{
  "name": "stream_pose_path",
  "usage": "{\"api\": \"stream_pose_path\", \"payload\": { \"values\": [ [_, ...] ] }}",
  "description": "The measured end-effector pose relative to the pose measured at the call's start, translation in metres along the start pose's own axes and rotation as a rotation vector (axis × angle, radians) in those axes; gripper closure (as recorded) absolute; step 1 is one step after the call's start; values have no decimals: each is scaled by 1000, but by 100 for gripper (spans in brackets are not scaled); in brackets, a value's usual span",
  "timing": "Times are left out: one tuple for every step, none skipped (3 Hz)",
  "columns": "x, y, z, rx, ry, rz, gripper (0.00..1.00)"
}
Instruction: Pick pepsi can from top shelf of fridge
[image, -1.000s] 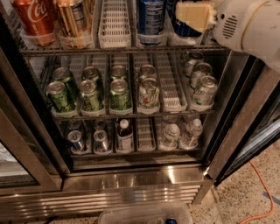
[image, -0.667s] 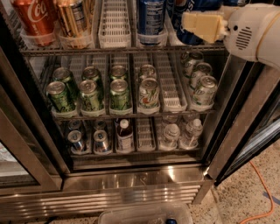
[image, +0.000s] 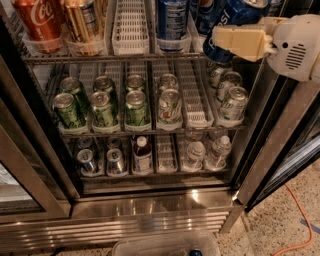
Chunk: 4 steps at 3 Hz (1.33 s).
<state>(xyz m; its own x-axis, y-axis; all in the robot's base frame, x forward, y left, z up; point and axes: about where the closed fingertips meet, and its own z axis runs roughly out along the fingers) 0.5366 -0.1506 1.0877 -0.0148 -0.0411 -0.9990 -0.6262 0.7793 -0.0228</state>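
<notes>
The fridge (image: 150, 212) stands open in front of me. My gripper (image: 239, 43) is at the right end of the top shelf (image: 115, 58), its cream fingers (image: 250, 42) shut on the dark blue pepsi can (image: 240, 13). The can is tilted, its top leaning right, and it hangs over the shelf's front rail with the white "pepsi" lettering showing. Another blue can (image: 172, 21) stands in the lane to its left. The white wrist housing (image: 297, 46) is at the far right.
A red Coca-Cola can (image: 41, 22), a gold can (image: 82, 21) and an empty white lane tray (image: 131, 26) share the top shelf. Green cans (image: 104, 107) fill the middle shelf, cans and bottles (image: 142, 155) the lowest. The dark door frame (image: 272, 150) is below the arm. An orange cable (image: 300, 222) lies on the floor.
The gripper has drawn back to the right and out from the shelf. The pepsi can has come with it and is now tilted over the front rail.
</notes>
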Motion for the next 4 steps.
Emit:
{"api": "stream_pose_path", "payload": {
  "values": [
    [-1, 6, -5, -46, -10, 2, 100],
    [-9, 17, -9, -135, -55, 17, 100],
    [-11, 27, -12, -211, -76, 28, 100],
    [-8, 34, -17, -269, -80, 36, 100]
  ]
}}
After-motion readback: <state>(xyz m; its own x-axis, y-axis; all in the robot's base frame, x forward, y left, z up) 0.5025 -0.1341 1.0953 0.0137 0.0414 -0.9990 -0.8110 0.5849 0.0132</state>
